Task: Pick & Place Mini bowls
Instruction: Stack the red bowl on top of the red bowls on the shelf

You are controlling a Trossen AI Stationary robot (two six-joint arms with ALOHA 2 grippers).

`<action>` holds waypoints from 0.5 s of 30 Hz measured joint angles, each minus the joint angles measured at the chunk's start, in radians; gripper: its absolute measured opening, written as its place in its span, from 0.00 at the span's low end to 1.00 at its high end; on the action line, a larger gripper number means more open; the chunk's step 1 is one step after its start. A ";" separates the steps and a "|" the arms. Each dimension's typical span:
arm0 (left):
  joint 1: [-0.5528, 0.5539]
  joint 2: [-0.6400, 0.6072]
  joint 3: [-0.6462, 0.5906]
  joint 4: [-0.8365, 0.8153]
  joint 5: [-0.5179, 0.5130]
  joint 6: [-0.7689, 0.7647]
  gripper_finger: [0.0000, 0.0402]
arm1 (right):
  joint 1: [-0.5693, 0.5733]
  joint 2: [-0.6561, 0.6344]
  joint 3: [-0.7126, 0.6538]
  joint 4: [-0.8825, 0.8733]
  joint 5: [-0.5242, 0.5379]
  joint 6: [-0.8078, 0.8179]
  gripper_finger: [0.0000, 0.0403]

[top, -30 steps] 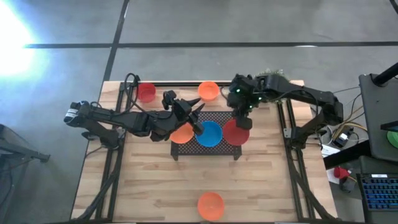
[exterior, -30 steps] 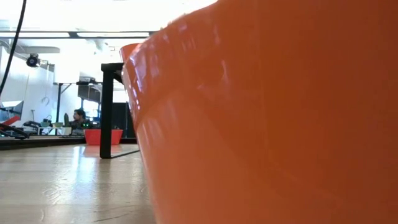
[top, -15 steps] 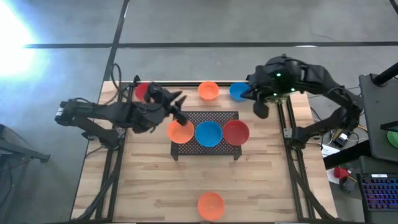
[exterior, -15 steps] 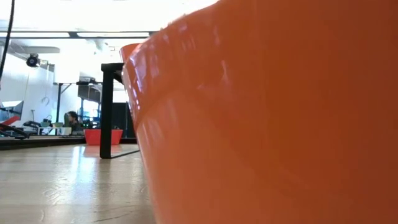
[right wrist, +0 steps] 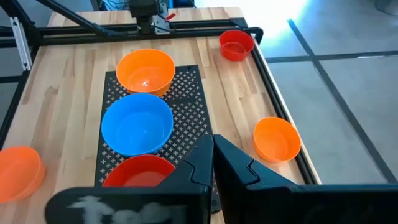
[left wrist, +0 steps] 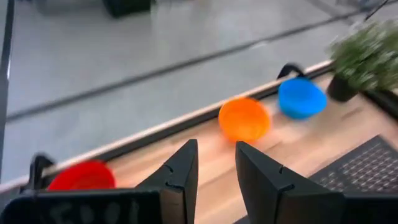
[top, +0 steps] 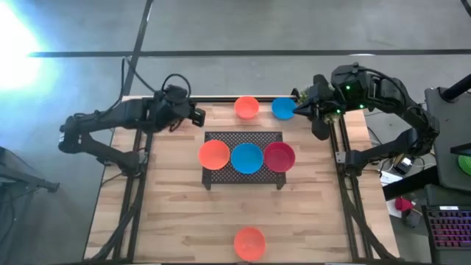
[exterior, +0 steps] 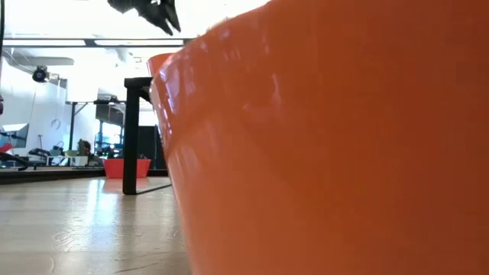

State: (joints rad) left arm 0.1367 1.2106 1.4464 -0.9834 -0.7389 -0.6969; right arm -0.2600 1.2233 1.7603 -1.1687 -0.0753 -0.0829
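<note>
Mini bowls: I count seven on the worktop, three orange, two blue and two red. Three sit side by side on the one dark mesh rack (top: 243,140) at the middle of the worktop: the rack's orange bowl (top: 214,154) towards the left edge, the rack's blue bowl (top: 247,157) in the centre, and the rack's red bowl (top: 279,157) towards the right edge. A far orange bowl (top: 246,107) and a far blue bowl (top: 282,109) stand near each other along the far edge. A near orange bowl (top: 249,243) stands alone at the near edge; it fills most of the low view, so little of the worktop shows there. The corner red bowl (left wrist: 81,177) sits at the far left corner. From above my left arm covers it, but both wrist views show it.

My left gripper (left wrist: 214,146) hangs over that far left corner, its jaws a narrow gap apart and holding nothing. My right gripper (right wrist: 212,146) is at the far right corner just beside the far blue bowl, its jaws pressed together and empty. Its own wrist view does not show that blue bowl. One blurred potted plant (left wrist: 367,53) stands at the far right corner.
</note>
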 joint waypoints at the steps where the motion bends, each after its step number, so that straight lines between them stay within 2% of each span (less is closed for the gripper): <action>1: 0.025 0.000 0.000 -0.020 0.030 -0.010 0.25 | 0.000 -0.001 0.000 0.000 0.000 0.001 0.02; 5: 0.120 0.001 0.000 -0.104 0.120 -0.044 0.25 | 0.000 -0.004 -0.001 -0.002 0.000 0.001 0.02; 11: 0.243 0.008 -0.016 -0.178 0.160 -0.045 0.25 | 0.000 -0.003 -0.001 -0.001 0.000 0.005 0.02; 15: 0.357 0.021 -0.050 -0.195 0.268 -0.033 0.25 | 0.000 0.004 -0.001 -0.001 0.000 0.005 0.02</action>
State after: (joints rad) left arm 0.4938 1.2311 1.3968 -1.1779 -0.4710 -0.7298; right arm -0.2600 1.2270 1.7596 -1.1694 -0.0757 -0.0780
